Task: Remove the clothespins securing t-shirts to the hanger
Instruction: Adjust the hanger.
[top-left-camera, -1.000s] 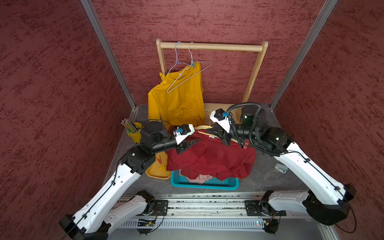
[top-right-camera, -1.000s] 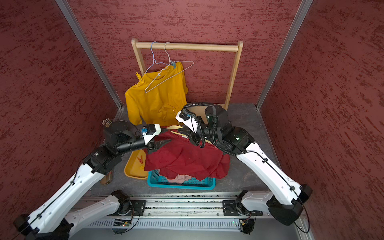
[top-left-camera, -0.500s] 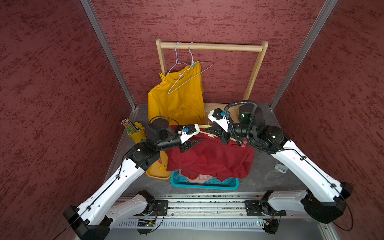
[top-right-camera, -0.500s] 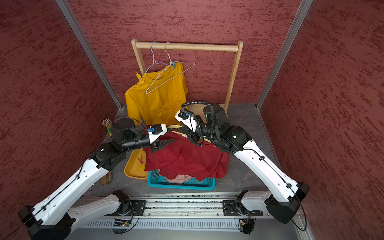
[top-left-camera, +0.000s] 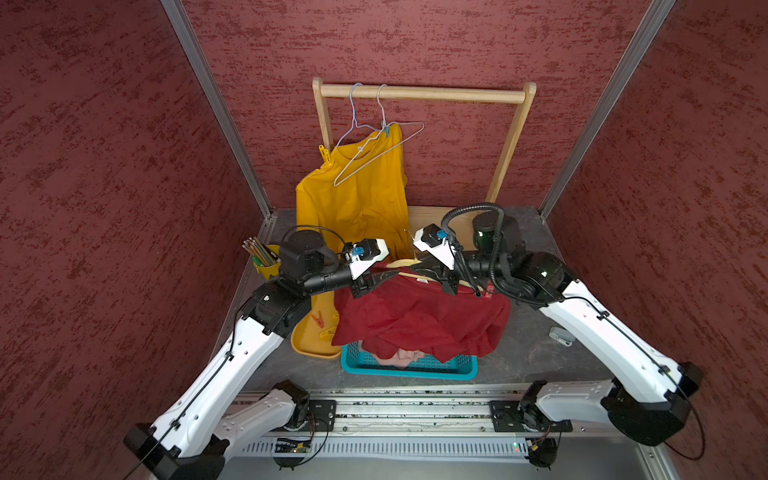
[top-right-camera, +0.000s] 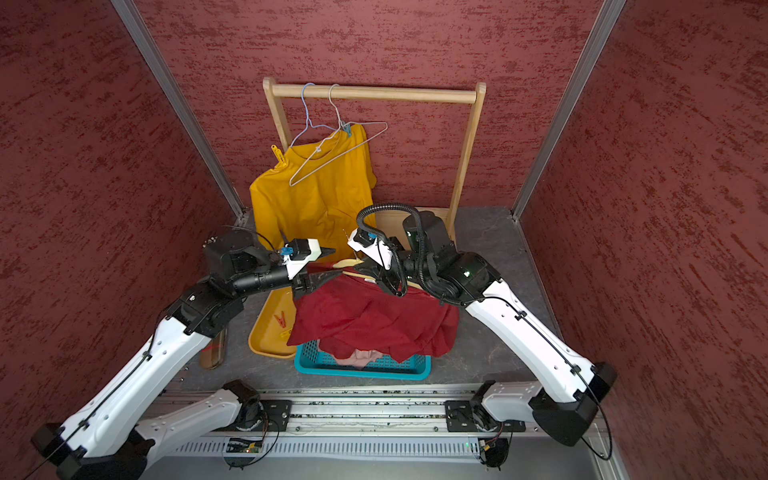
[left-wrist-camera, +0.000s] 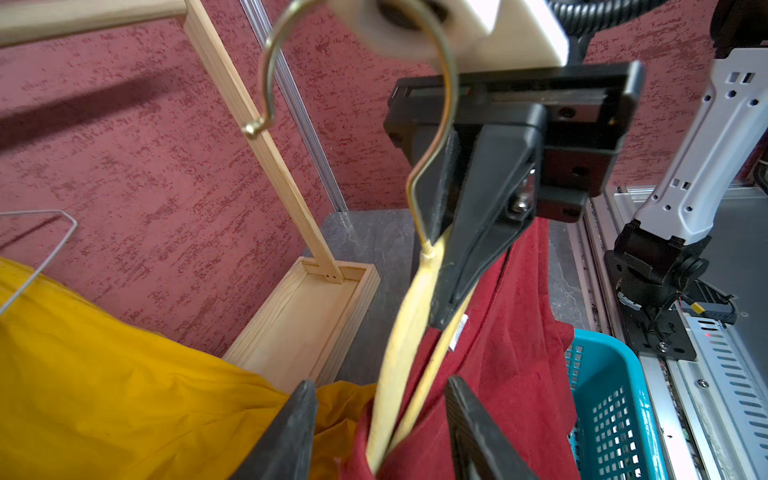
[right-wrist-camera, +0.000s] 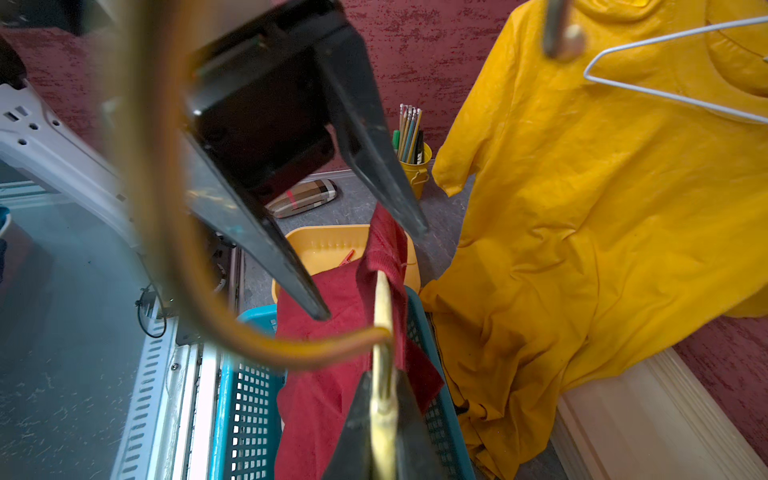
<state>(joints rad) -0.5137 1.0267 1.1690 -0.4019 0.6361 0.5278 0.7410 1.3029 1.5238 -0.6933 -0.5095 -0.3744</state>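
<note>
My right gripper (right-wrist-camera: 384, 399) is shut on the neck of a wooden hanger (left-wrist-camera: 409, 316) that carries the dark red t-shirt (top-left-camera: 419, 316) above the basket. My left gripper (left-wrist-camera: 380, 399) is open, its fingers either side of the hanger's left end, touching nothing. A red clothespin (top-left-camera: 488, 289) shows at the shirt's right shoulder. The mustard t-shirt (top-left-camera: 357, 208) hangs on a wire hanger with a yellow clothespin (top-left-camera: 325, 153) and a blue clothespin (top-left-camera: 386, 132). Two loose clothespins (top-left-camera: 319, 319) lie in the yellow tray (top-left-camera: 309, 345). The pink t-shirt (top-left-camera: 405, 355) lies in the basket.
A teal basket (top-left-camera: 409, 368) stands at the front under the red shirt. The wooden rack (top-left-camera: 422, 93) stands at the back with a bare wire hanger (top-left-camera: 374, 153). A yellow pencil cup (top-left-camera: 266, 259) is on the left, and a small grey object (top-left-camera: 561, 334) on the right.
My left gripper has barely moved, staying by the hanger's left end, still open. The right gripper has kept its hold on the hanger.
</note>
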